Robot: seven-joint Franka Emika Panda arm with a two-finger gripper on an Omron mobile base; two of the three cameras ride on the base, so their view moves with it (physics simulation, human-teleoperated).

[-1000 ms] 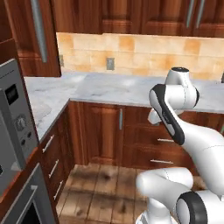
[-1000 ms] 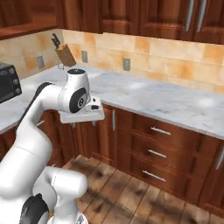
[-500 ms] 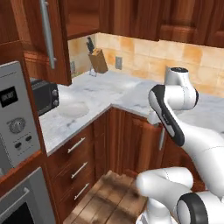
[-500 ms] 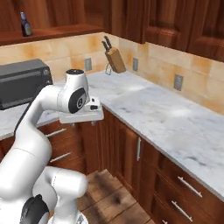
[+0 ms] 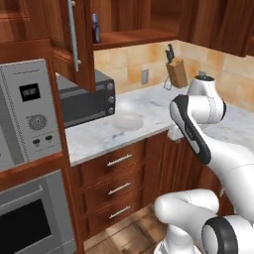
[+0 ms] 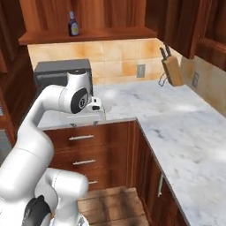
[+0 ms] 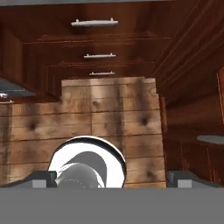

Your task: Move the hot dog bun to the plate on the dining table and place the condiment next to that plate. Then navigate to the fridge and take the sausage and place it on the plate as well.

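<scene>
My gripper [image 7: 116, 177] hangs open and empty, pointing down at the wooden floor in front of the cabinet drawers. Its fingertips [image 7: 41, 177] stand wide apart with nothing between them. In the right base view the gripper [image 6: 86, 120] sits folded close to the arm, just before the counter's edge. A small dark bottle with a pale cap and yellowish label, which looks like the condiment [image 6: 73, 24], stands on the open wooden shelf above the counter [image 5: 95, 29]. The hot dog bun, the plate, the dining table, the fridge and the sausage are out of view.
An L-shaped marble counter [image 6: 176, 128] carries a dark toaster oven [image 5: 84, 101], a small plain white dish [image 5: 126, 120] and a knife block [image 6: 172, 70]. A built-in oven column [image 5: 30, 149] stands at the left. Wooden drawers [image 6: 84, 150] line the front.
The whole picture has swung across the kitchen, so the base has turned; the corner with the toaster oven and knife block has come into view. The arm keeps its folded pose, gripper still open.
</scene>
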